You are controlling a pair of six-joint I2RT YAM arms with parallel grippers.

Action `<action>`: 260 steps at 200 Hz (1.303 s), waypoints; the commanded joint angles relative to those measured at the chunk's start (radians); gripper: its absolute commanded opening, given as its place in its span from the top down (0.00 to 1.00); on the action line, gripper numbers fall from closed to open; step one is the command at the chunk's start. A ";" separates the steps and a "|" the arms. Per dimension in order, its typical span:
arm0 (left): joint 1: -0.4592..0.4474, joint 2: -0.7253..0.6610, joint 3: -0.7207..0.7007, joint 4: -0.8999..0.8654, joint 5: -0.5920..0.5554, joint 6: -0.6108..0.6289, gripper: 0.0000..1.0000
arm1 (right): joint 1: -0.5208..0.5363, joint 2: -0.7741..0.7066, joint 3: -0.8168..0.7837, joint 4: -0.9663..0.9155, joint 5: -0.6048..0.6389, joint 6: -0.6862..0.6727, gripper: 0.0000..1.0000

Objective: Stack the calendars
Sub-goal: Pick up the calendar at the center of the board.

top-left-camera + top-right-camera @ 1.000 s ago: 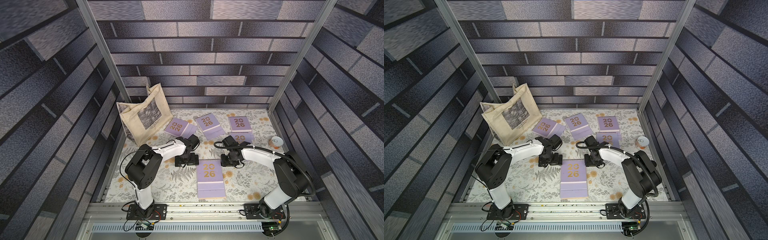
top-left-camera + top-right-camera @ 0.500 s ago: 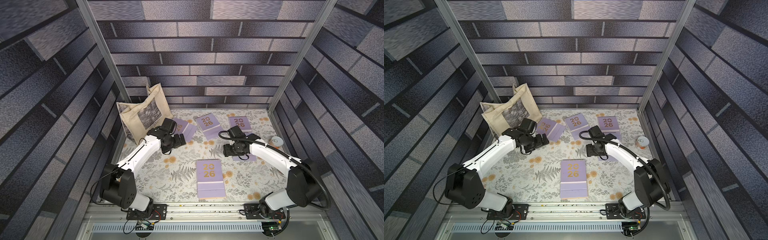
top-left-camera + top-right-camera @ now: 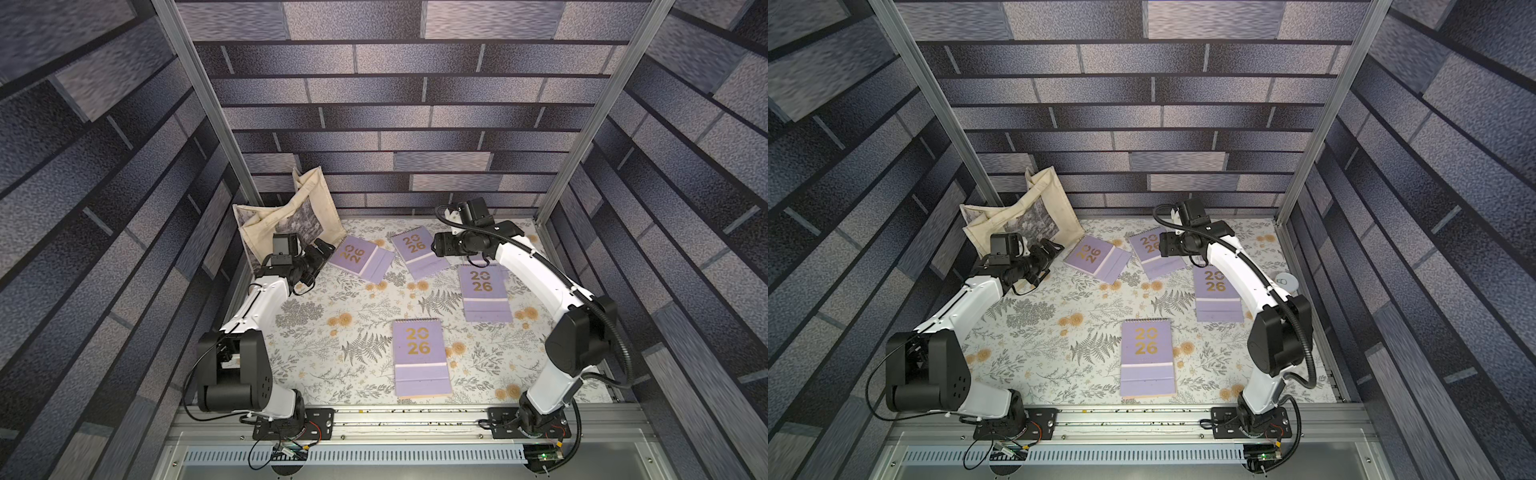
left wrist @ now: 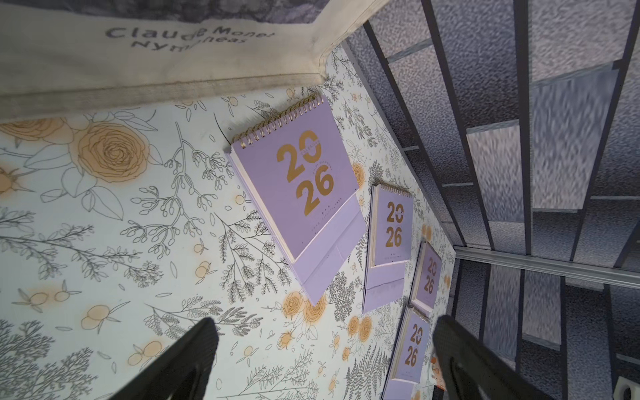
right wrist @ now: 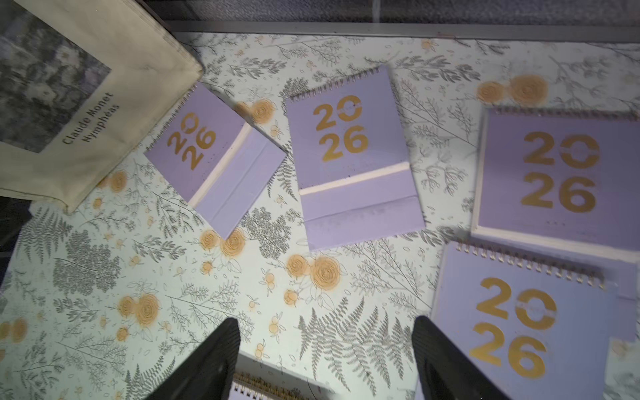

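Observation:
Several lilac calendars with gold "2026" covers lie flat on the floral table. In both top views one lies near the front centre [image 3: 420,358] [image 3: 1146,357], one at the right [image 3: 484,291], one at the back middle [image 3: 417,249] and one at the back left [image 3: 359,257]. My left gripper [image 3: 325,250] [image 4: 322,329] hovers open beside the back-left calendar [image 4: 298,187], holding nothing. My right gripper [image 3: 435,249] [image 5: 325,329] hangs open and empty above the back-middle calendar [image 5: 349,156]. The right wrist view shows two overlapping calendars [image 5: 554,173] [image 5: 519,329].
A beige tote bag [image 3: 286,220] [image 4: 156,69] leans in the back left corner, right behind the left gripper. A small white round object [image 3: 1287,282] sits by the right wall. Aluminium posts and the enclosure walls close in the table on three sides.
Both arms have stretched from the table's middle toward the back: the left gripper to the tote bag, the right to the back-middle calendar. The right gripper's fingers have spread wider.

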 commanded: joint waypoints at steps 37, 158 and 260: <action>-0.012 0.177 -0.001 0.272 -0.030 -0.155 0.00 | -0.006 0.398 0.411 0.092 -0.313 0.075 0.19; -0.111 0.395 0.049 0.344 -0.151 -0.176 0.00 | 0.035 0.972 0.923 0.361 -0.388 0.318 0.20; -0.107 0.410 0.034 0.339 -0.148 -0.172 0.00 | 0.109 1.032 0.909 0.339 -0.282 0.311 0.20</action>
